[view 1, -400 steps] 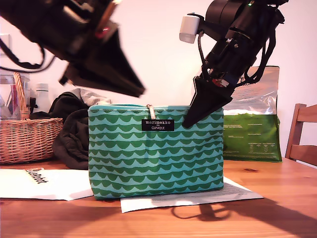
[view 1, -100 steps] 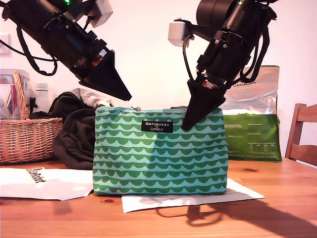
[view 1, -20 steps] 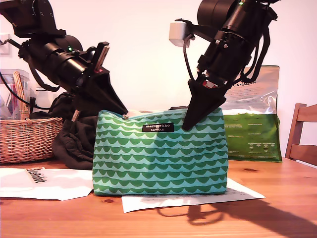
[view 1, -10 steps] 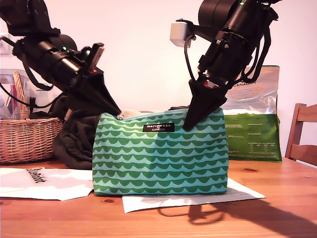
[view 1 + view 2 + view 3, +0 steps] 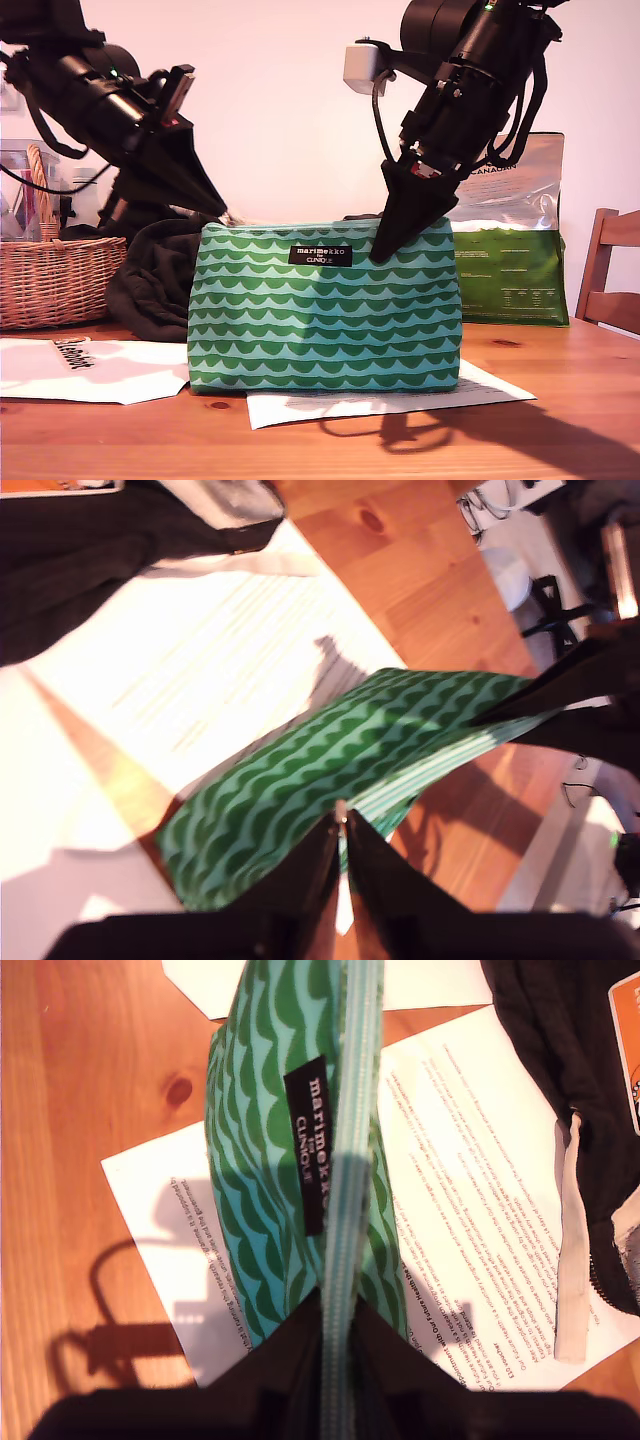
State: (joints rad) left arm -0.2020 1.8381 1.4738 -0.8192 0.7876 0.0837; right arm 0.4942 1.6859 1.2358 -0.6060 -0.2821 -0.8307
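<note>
lying nearest on the wooden desk (image 5: 560,420): two printed paper sheets. one sheet (image 5: 480,385) sits under the pouch and sticks out toward the exterior view's right. a second sheet (image 5: 110,370) lies at the exterior view's left.

pouch (image 5: 320,320): green, wave-striped, standing upright on the first sheet at the middle of the desk. a black label (image 5: 320,255) sits just below its top edge, on the side facing the exterior camera. a pale blue zip strip (image 5: 345,1160) runs along the top.

my second gripper (image 5: 385,250): reaches down from the exterior view's upper right. jaws clamped on the pouch's top edge at the end toward the exterior view's right. in the second wrist view the zip strip passes between them.

my first gripper (image 5: 218,210): at the pouch's top corner toward the exterior view's left. jaws drawn together to a point on the small pale zip pull (image 5: 341,808). the two grippers are well apart, at opposite ends of the top edge.

dark garment (image 5: 150,270): heaped behind the pouch, just beside it toward the exterior view's left.

wicker basket (image 5: 55,280): farther toward the exterior view's left, on the desk.

green and silver bag (image 5: 510,270): upright behind the pouch, toward the exterior view's right.

wooden chair (image 5: 610,270): at the exterior view's right edge.
</note>
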